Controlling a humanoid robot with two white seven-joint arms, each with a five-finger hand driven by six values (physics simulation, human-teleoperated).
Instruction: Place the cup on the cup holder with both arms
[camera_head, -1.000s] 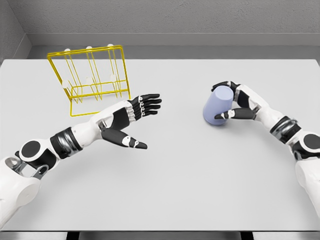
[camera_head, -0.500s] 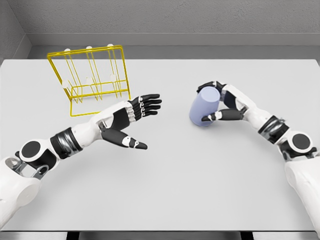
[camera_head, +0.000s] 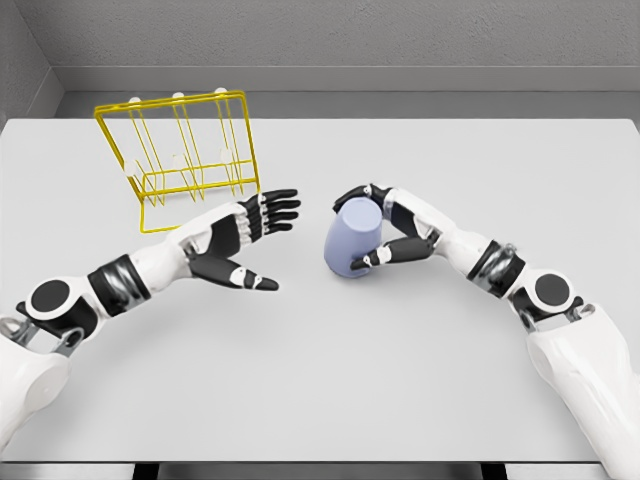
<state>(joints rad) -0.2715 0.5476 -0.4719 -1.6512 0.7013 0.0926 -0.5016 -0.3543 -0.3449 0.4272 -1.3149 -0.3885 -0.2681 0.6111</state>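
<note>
A pale grey tabletop (camera_head: 330, 380) fills the head view, with a grey wall behind it. There are two things on or over it: one cup and one cup holder.

The cup (camera_head: 352, 238) is a single lavender-blue tumbler near the middle of the tabletop, tilted with its top leaning to the right. The right hand (camera_head: 388, 226), reaching in from the lower right, is clamped around it, fingers (camera_head: 352, 194) curled over the top edge and thumb pressed low on the near side.

The left hand (camera_head: 243, 235), coming in from the lower left, is just left of the cup and not touching it. Its fingers are spread apart and hold nothing, with the palm turned toward the cup and the thumb pointing right.

The cup holder (camera_head: 180, 160) is one yellow wire rack standing at the far left of the tabletop, behind the left hand. White-tipped prongs show inside its frame. The bare stretch of tabletop between cup and rack is partly crossed by the left forearm.
</note>
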